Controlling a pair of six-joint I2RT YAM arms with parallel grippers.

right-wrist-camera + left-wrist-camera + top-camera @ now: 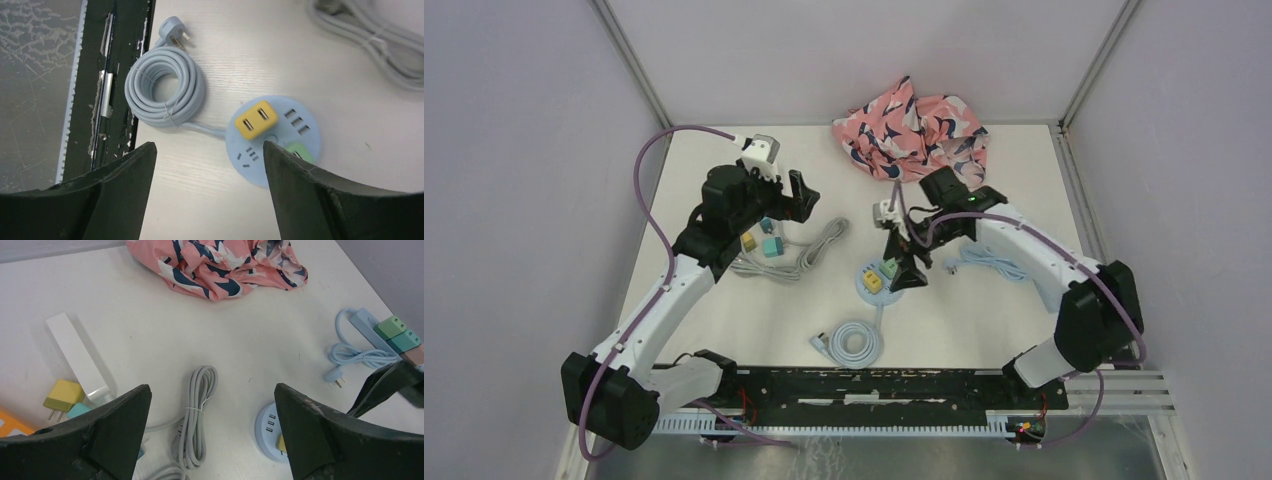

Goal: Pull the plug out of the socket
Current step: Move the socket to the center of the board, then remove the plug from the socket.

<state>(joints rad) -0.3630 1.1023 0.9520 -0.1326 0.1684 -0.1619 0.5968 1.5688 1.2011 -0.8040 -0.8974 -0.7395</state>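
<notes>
A round light-blue socket point(871, 284) lies mid-table with a yellow plug point(873, 283) and a green plug point(889, 268) in it. In the right wrist view the socket point(250, 155) sits between my fingers, with the yellow plug point(256, 119) ahead and the green plug point(299, 151) partly behind the right finger. My right gripper point(906, 268) point(207, 147) moves fast, open and empty, well above the socket. My left gripper point(796, 198) point(212, 390) is open and empty, above a grey cable bundle; the socket point(265, 427) shows beside its right finger.
A pink patterned cloth point(914, 130) lies at the back. A white power strip point(77, 357) with loose plugs and a grey cable bundle point(197, 415) lie to the left. The socket's coiled cable point(165, 92) lies near the front rail. A blue strip point(370, 327) with cable lies to the right.
</notes>
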